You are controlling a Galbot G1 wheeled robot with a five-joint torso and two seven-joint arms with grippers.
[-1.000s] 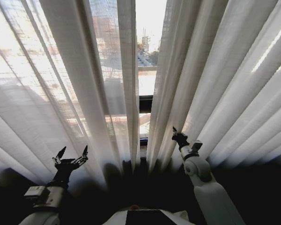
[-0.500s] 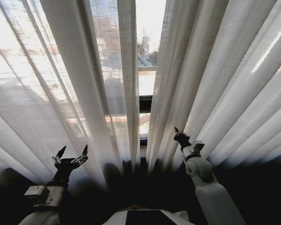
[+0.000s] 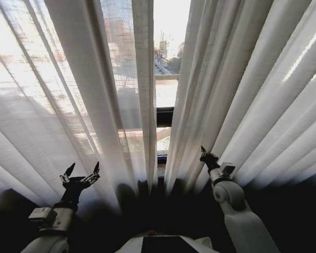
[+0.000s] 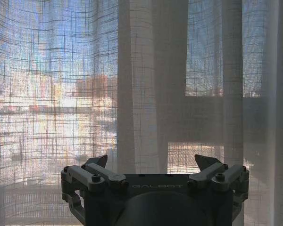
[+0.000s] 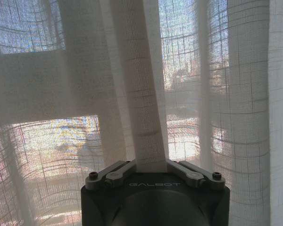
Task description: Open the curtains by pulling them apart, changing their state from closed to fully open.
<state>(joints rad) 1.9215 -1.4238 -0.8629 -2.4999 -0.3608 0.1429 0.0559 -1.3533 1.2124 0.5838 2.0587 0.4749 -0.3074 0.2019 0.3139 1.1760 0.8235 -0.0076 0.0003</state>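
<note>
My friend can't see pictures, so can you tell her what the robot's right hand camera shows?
The right gripper is pinching one fold of the sheer white curtains, which rises straight up from between its closed fingers. More curtain hangs all around it, with bright daylight and a window frame showing through the thin weave.

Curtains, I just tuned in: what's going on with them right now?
The right gripper is shut on a fold of the right curtain, near its inner edge. The left gripper is open in front of the left curtain, not holding it. A narrow gap between the two panels shows the window, so the curtains are only slightly parted, far from fully open.
</note>
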